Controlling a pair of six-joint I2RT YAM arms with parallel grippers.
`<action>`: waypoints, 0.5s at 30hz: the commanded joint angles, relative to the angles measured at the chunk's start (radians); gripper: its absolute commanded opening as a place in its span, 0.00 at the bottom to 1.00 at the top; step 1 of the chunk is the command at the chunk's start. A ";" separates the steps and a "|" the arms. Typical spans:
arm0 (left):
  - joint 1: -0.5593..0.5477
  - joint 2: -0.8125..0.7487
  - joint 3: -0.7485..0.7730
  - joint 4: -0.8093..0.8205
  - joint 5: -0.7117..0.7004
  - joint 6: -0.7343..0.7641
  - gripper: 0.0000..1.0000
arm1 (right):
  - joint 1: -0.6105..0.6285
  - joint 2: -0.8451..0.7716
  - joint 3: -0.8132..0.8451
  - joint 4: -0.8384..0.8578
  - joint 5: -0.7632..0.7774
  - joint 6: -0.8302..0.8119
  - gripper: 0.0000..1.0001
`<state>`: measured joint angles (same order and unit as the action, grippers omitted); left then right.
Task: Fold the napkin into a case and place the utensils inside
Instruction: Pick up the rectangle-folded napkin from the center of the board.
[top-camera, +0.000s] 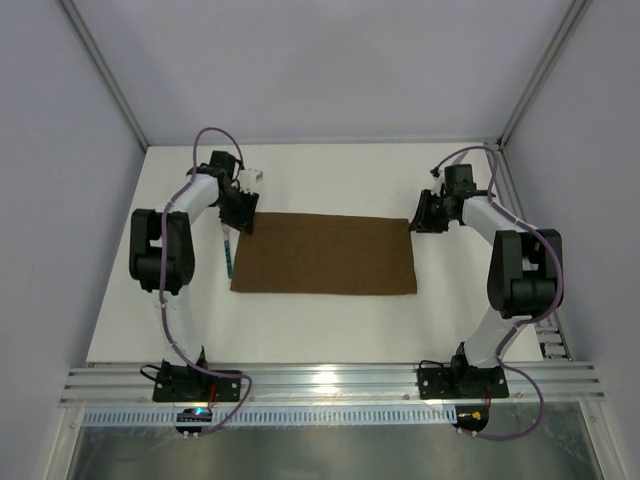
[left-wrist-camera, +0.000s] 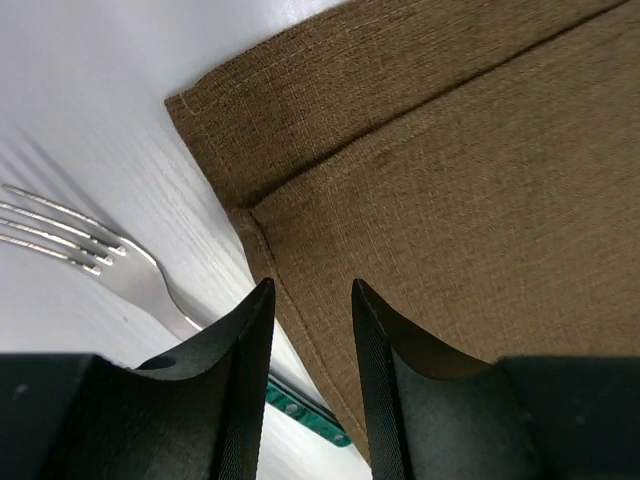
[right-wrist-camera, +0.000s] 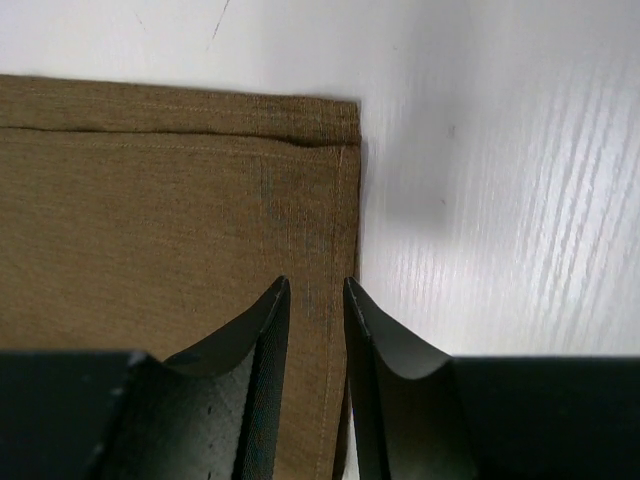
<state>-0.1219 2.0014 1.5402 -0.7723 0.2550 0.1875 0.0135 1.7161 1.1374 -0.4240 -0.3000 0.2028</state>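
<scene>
Folded napkin (top-camera: 325, 254) lies on the worktop (top-camera: 330, 330); left hand (left-wrist-camera: 311, 290) and right hand (right-wrist-camera: 315, 285), narrowly parted and empty, over its far corners; fork (left-wrist-camera: 120, 265) beside its left edge, handle mostly visible

Two arms: left arm (top-camera: 160, 250) and right arm (top-camera: 520, 270), each built of white tubes and chunky black joints. Lilac cables (top-camera: 205, 132) are looped along both. Black bases (top-camera: 195, 382) are seen. Fingers (left-wrist-camera: 235, 370) are matte black, wedge-shaped and tapered.
</scene>
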 joint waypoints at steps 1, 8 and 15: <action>0.007 0.031 0.057 0.028 -0.014 0.001 0.39 | 0.000 0.057 0.074 0.019 -0.040 -0.043 0.32; 0.007 0.066 0.032 0.079 -0.066 0.007 0.39 | 0.000 0.137 0.078 0.048 -0.060 -0.045 0.32; 0.013 0.068 0.024 0.111 -0.065 0.006 0.39 | 0.002 0.174 0.088 0.060 -0.056 -0.046 0.32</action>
<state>-0.1196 2.0666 1.5482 -0.7113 0.1989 0.1902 0.0135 1.8828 1.1801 -0.4042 -0.3485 0.1703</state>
